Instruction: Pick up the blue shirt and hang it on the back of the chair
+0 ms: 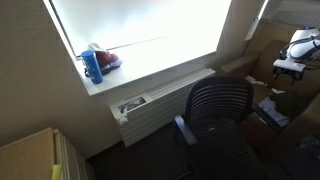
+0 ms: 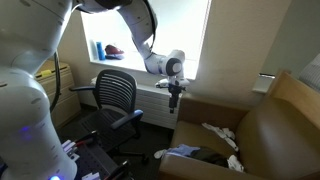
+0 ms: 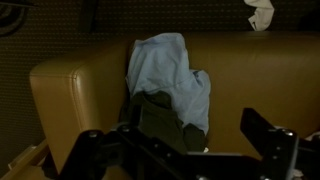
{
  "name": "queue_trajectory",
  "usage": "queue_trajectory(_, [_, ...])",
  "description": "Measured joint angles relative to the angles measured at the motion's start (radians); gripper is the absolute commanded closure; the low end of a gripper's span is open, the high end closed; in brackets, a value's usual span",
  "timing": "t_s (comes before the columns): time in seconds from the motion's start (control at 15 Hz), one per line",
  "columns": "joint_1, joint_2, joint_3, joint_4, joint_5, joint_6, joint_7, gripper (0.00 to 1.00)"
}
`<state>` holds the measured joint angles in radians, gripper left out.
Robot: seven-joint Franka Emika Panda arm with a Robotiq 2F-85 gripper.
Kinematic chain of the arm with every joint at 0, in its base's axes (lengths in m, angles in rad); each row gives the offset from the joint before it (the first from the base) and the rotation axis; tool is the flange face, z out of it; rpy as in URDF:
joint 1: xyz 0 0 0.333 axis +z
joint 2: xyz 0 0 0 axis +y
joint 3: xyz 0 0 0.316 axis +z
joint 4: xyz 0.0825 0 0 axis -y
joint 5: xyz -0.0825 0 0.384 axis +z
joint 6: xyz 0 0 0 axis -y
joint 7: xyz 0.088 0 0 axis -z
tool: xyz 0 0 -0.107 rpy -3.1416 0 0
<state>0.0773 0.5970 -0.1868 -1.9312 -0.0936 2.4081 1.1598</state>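
Note:
The blue shirt (image 3: pixel 172 72) lies rumpled on the tan couch seat, partly under a dark garment (image 3: pixel 165 122), in the wrist view. It also shows at the couch's front edge in an exterior view (image 2: pixel 183 152). The black slatted chair (image 1: pixel 218 108) stands by the window wall and shows in both exterior views (image 2: pixel 116 93). My gripper (image 3: pixel 180 150) is open and empty, with a dark finger on each side of the wrist view. In an exterior view it (image 2: pixel 175 97) hangs pointing down above the couch's seat, well above the shirt and to the right of the chair.
The tan couch (image 2: pixel 270 125) also holds a white cloth (image 2: pixel 220 131) that shows in the wrist view (image 3: pixel 260 13). A blue bottle (image 1: pixel 92 66) and a red object (image 1: pixel 108 60) stand on the windowsill. A radiator (image 1: pixel 150 105) runs under the window.

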Motion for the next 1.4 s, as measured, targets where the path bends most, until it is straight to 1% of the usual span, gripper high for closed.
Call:
queue_trajectory(0.13, [0.003,0.045,-0.028,0.005,0.001,0.091,0.084,0.00])
queue_trajectory(0.33, [0.000,0.188,-0.096,0.050,0.007,0.218,0.195,0.00])
queue_trajectory(0.47, [-0.006,0.287,-0.134,0.102,0.024,0.264,0.246,0.00])
queue_trajectory(0.6, [-0.019,0.373,-0.150,0.168,0.060,0.267,0.272,0.00])
queue_trajectory(0.67, [-0.032,0.407,-0.147,0.204,0.083,0.245,0.272,0.00])
queue_trajectory(0.73, [-0.052,0.437,-0.133,0.243,0.108,0.191,0.263,0.00])
queue_trajectory(0.93, [-0.127,0.488,-0.076,0.358,0.148,-0.014,0.189,0.00])
queue_trajectory(1.0, [-0.149,0.490,-0.061,0.384,0.156,-0.059,0.163,0.00])
queue_trajectory(1.2, [-0.175,0.490,-0.047,0.415,0.159,-0.093,0.142,0.00])
queue_trajectory(1.33, [-0.159,0.498,-0.059,0.417,0.151,-0.093,0.161,0.00])
queue_trajectory(1.4, [-0.144,0.521,-0.073,0.431,0.148,-0.114,0.200,0.00])
